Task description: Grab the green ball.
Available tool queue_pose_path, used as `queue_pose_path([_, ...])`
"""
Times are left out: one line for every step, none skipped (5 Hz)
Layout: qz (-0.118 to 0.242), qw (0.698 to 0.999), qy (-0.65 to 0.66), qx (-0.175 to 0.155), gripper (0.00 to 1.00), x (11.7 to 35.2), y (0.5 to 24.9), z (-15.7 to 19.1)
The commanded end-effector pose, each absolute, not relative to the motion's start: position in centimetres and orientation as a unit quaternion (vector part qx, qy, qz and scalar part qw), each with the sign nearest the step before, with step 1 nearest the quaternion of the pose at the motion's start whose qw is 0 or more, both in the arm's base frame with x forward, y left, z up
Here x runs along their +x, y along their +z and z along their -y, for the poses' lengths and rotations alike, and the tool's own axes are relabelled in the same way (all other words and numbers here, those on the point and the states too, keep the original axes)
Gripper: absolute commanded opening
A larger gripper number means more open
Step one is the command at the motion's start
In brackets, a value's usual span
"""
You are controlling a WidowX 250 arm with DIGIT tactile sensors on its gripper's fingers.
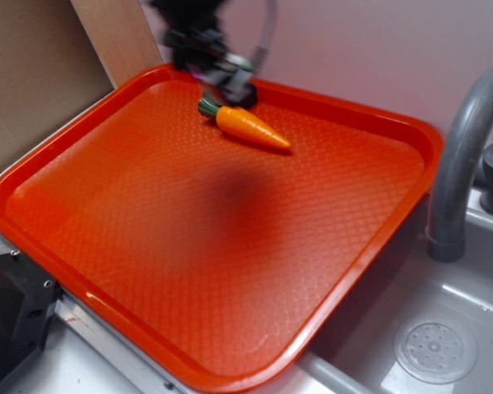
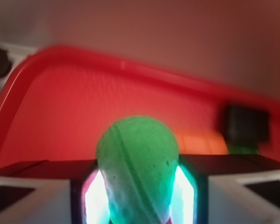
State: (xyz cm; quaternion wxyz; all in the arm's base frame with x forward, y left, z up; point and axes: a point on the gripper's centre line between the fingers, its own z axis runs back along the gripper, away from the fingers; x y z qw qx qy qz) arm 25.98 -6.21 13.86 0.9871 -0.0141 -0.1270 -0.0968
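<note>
The green ball (image 2: 137,158) fills the middle of the wrist view, squeezed between the two lit pads, so my gripper (image 2: 137,189) is shut on it. From the exterior view my gripper (image 1: 222,78) is a dark blur over the far edge of the orange tray (image 1: 189,271), just behind the carrot's stem. The ball itself is hidden there by the gripper. The ball hangs above the tray.
An orange toy carrot (image 1: 251,127) lies near the tray's far side. A small black block (image 2: 246,123) sits by the carrot (image 2: 200,143) in the wrist view. A grey faucet (image 1: 464,156) and sink drain (image 1: 435,350) are right of the tray. Cardboard (image 1: 41,74) stands at the left.
</note>
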Motion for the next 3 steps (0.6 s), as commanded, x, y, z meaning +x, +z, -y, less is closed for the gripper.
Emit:
queue_pose_path([0.098,0.989,0.092,-0.054,0.0,18.5,23.2,2.1])
queue_pose_path([0.099,0.987,0.117,-0.052,0.0,17.5,24.0,2.1])
queue_pose_path([0.095,0.987,0.126,-0.037,0.0,18.0,23.4,2.1])
